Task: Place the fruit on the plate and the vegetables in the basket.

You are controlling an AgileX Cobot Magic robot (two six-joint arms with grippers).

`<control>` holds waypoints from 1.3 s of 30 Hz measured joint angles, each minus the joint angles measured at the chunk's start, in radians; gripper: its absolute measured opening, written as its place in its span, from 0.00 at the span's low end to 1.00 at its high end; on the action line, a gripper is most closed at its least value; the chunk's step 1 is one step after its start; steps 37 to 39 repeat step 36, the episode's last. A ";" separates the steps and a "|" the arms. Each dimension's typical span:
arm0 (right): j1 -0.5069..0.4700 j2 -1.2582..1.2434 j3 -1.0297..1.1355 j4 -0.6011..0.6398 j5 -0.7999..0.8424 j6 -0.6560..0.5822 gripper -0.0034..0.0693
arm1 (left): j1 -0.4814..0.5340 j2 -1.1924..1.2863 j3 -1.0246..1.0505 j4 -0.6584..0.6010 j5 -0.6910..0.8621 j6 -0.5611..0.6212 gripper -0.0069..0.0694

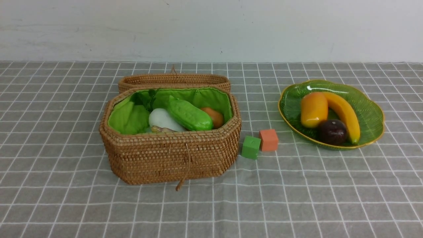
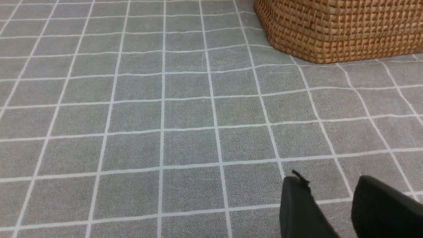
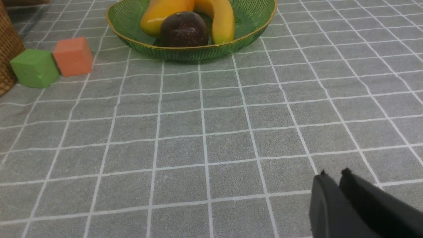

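sorted produce on a checked tabletop, both arms drawn back

nearest the robot, the grey checked cloth of the tabletop [image 1: 211,211] lies bare. the left gripper [image 2: 330,195], seen only in its wrist view, hovers over this cloth with a clear gap between its two dark fingers and nothing in them. the right gripper [image 3: 333,177], likewise seen only in its wrist view, has its fingers almost together, a thin slit between the tips, holding nothing.

farther out, on the left, stands the woven basket [image 1: 170,155], its lid [image 1: 173,80] swung back behind it. inside, against the green lining, lie the white radish [image 1: 162,119], the light green gourd [image 1: 189,115] resting partly over it, and the brown-orange potato [image 1: 214,116] at the right end. the eggplant cannot be made out.

just right of the basket sit a green cube [image 1: 250,147] and an orange cube [image 1: 268,139], touching each other.

farther right, the green glass plate [image 1: 371,114] carries the mango [image 1: 313,109], the banana [image 1: 343,114] beside it, and the round dark purple fruit [image 1: 332,131] at their near side.
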State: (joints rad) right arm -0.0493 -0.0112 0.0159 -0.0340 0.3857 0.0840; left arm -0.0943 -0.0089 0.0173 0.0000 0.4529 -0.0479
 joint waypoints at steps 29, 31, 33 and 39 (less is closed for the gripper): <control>0.000 0.000 0.000 0.000 0.000 0.000 0.18 | 0.000 0.000 0.000 0.000 0.000 0.000 0.40; 0.000 0.000 0.000 0.000 0.000 0.000 0.19 | 0.000 0.000 0.000 0.000 0.000 0.000 0.40; 0.000 0.000 0.000 0.000 0.000 0.000 0.19 | 0.000 0.000 0.000 0.000 0.000 0.000 0.40; 0.000 0.000 0.000 0.000 0.000 0.000 0.20 | 0.000 0.000 0.000 0.000 0.000 0.000 0.40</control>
